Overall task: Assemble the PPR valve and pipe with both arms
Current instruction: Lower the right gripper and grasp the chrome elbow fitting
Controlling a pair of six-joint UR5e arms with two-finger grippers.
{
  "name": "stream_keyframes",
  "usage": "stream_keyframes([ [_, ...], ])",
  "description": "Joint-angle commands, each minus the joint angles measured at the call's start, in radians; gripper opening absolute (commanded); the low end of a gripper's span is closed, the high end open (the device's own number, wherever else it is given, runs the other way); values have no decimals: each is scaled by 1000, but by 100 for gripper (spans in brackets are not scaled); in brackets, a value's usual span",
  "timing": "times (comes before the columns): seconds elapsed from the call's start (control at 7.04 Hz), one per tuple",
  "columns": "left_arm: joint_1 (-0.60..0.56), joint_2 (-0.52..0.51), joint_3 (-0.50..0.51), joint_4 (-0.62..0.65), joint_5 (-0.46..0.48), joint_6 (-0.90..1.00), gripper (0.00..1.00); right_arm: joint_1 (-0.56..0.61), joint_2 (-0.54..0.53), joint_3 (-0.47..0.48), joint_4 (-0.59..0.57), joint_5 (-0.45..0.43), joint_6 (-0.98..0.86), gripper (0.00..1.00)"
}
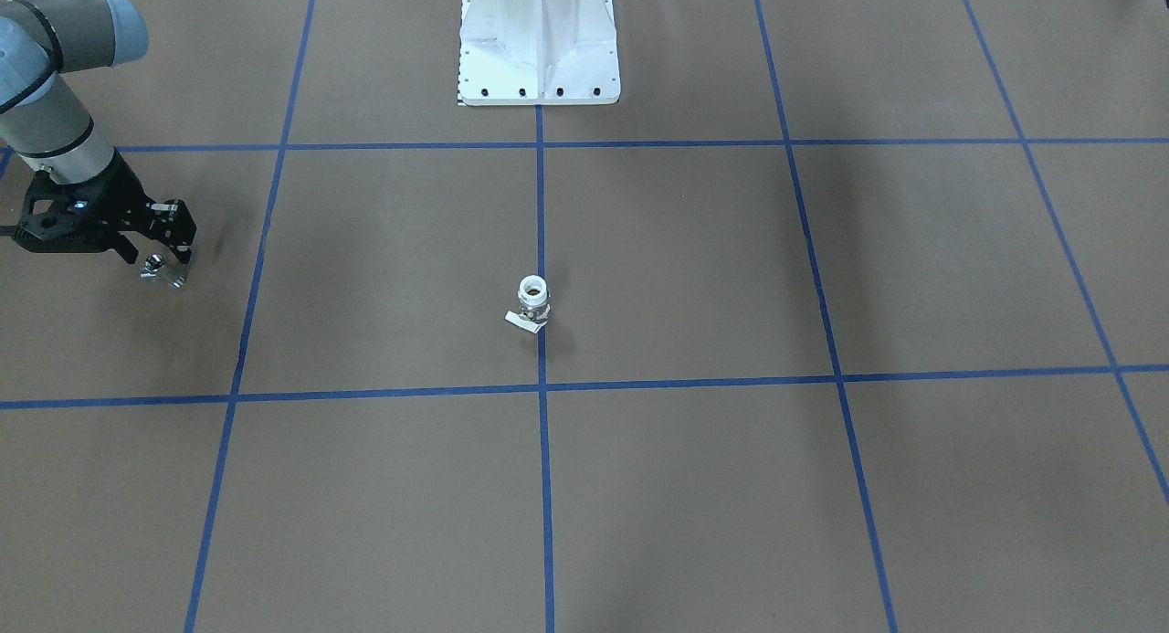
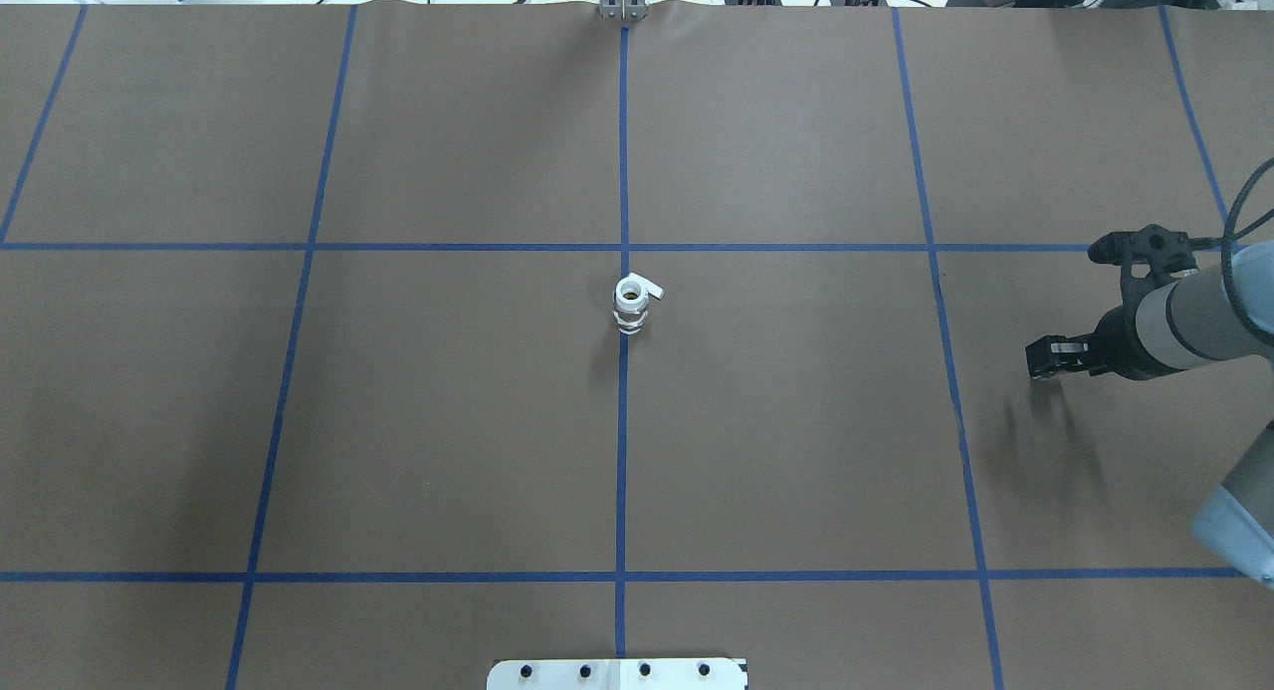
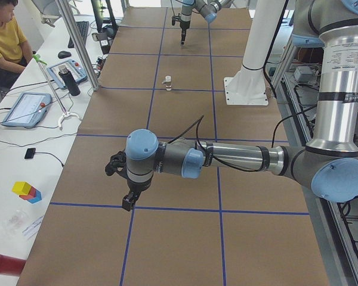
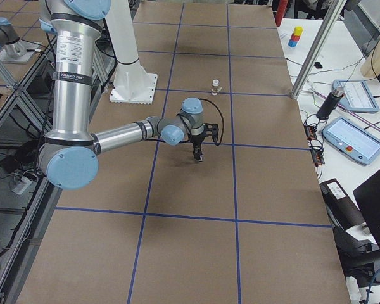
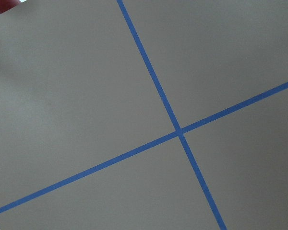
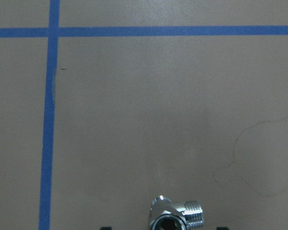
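One white valve (image 1: 532, 304) upright | right fingers (image 1: 181, 245) closing on chrome fitting (image 1: 162, 272) | left fingers (image 3: 129, 201): cannot tell

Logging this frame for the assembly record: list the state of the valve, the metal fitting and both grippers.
white valve: standing upright on the centre tape line, untouched.
chrome fitting: on the table at the right gripper's fingers, not yet held, far from the valve.
right gripper: closing on the chrome fitting, pointing down.
left gripper: hangs over a tape crossing; open or shut cannot be told.
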Motion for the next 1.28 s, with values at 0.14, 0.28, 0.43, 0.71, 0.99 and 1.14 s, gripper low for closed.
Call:
stream_keyframes([
  [0.14, 0, 0, 0, 0, 0, 2, 100, -4, -1, -5, 0, -19, -1, 62],
  [0.28, 0, 2, 0, 0, 0, 2, 100, -4, -1, -5, 0, -19, -1, 46],
  [0.43, 0, 2, -1, 0, 0, 2, 100, -4, -1, -5, 0, -19, -1, 25],
  [0.71, 0, 2, -1, 0, 0, 2, 100, -1, -1, 8, 0, -19, -1, 0],
  [0.99, 0, 2, 5, 2, 0, -3, 100, 4, 6, 55, -12, -3, -2, 0],
  [1.14, 2, 2, 8, 3, 0, -88, 100, 17, 11, 74, -15, 13, -2, 0],
])
